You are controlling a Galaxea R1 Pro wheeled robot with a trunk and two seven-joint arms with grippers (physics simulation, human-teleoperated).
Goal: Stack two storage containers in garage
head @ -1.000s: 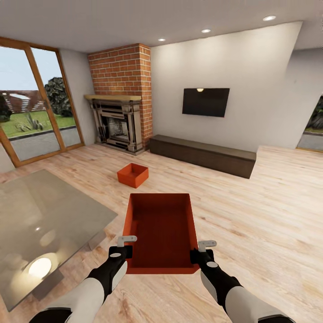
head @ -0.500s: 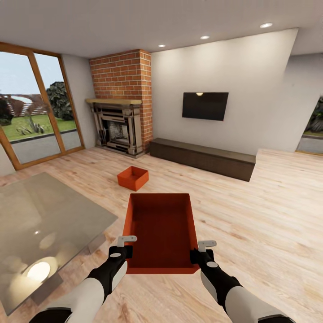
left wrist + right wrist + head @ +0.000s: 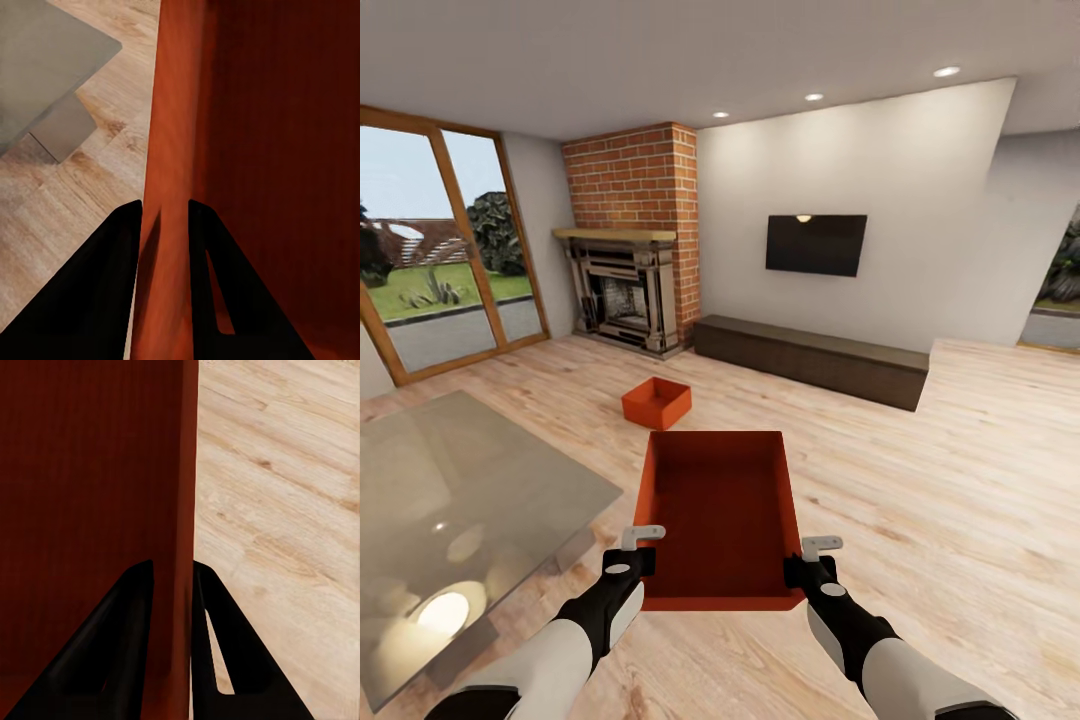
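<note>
Across the living room: light wood-plank floor (image 3: 960, 470) runs wall to wall; white wall ahead, wood-framed glass doors (image 3: 445, 245) on the left with lawn outside
Fireplace: red-brick fireplace (image 3: 630, 235) in the far corner, dark hearth beneath a wooden mantel
Low cabinet: long dark cabinet (image 3: 810, 358) along the white wall, just right of the fireplace; a black wall screen (image 3: 816, 244) hangs above it
Glass table: glass table (image 3: 450, 500) at the robot's left, near the held bin but apart from it; ceiling lights reflect in its top
Held container: orange-red lidless bin, the held container (image 3: 722, 510), carried level in front of the robot above the planks, open side up, nothing visible inside; its long sides run away from the robot
Second container: same colour, the second container (image 3: 656, 402) sits on the planks farther off, between the held one and the fireplace, well apart from both
Left gripper: left gripper (image 3: 163, 225) clamped on the held container's left wall near its close corner; one finger outside, one inside, both pressing the thin wall
Right gripper: right gripper (image 3: 174, 585) clamped likewise on the right wall; fingers straddle the rim, wall pinched between them
</note>
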